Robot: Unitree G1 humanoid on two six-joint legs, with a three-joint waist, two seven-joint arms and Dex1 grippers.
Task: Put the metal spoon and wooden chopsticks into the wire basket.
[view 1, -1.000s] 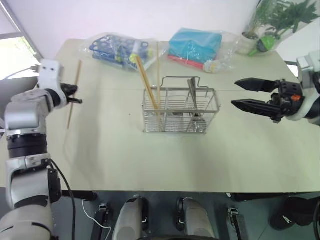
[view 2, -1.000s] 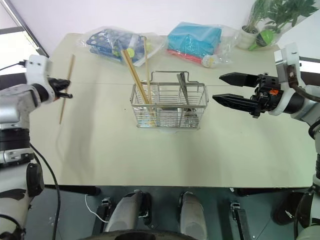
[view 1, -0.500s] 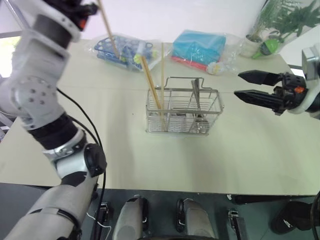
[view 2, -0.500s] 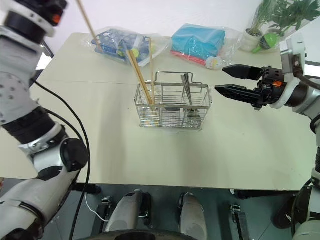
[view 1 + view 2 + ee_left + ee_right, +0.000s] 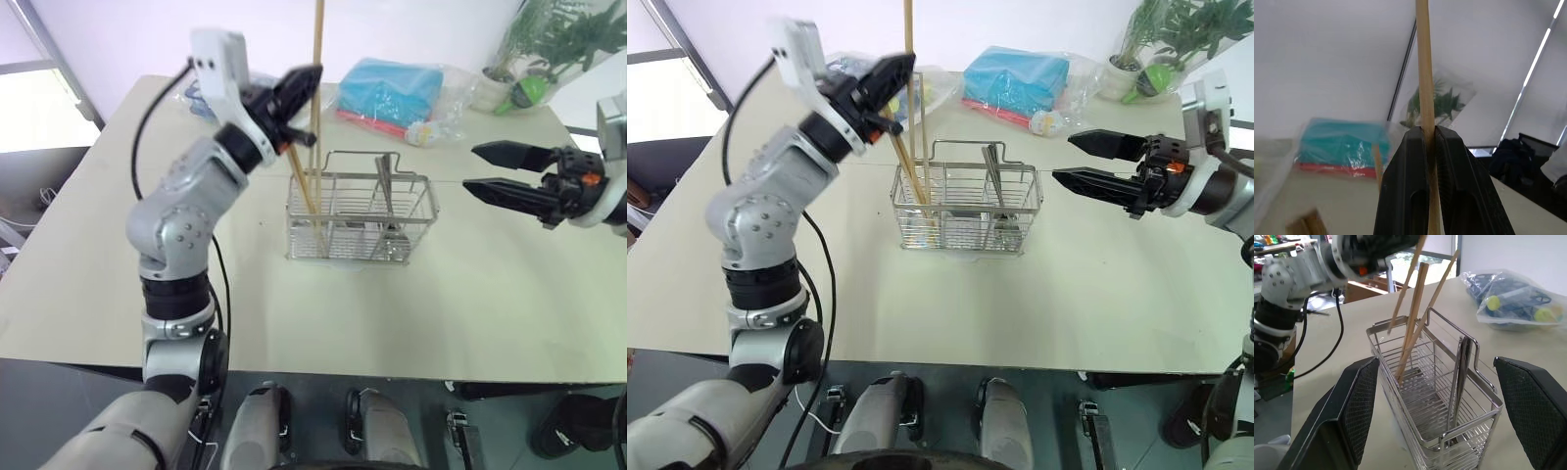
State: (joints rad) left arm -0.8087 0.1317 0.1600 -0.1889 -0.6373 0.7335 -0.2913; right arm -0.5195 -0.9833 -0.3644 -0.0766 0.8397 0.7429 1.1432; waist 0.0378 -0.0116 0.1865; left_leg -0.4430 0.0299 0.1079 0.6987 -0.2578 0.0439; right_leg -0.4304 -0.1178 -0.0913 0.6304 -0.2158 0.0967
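A: Where's the stick?

B: Top centre of frame: my left claw (image 5: 302,80) pinches one wooden chopstick (image 5: 317,39) upright above the wire basket (image 5: 359,221). The right claw (image 5: 490,168) hangs wide open, empty, at right.

A: Handling?

B: Light, stiff, smooth; I reckon it pivots easily, so grip mid-shaft. The metal spoon (image 5: 1458,377) already stands inside.

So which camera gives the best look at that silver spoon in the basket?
The right wrist view: the metal spoon stands upright in the wire basket, its handle in full sight. Both head views show it smaller, behind the grid walls. The left wrist view looks elsewhere.
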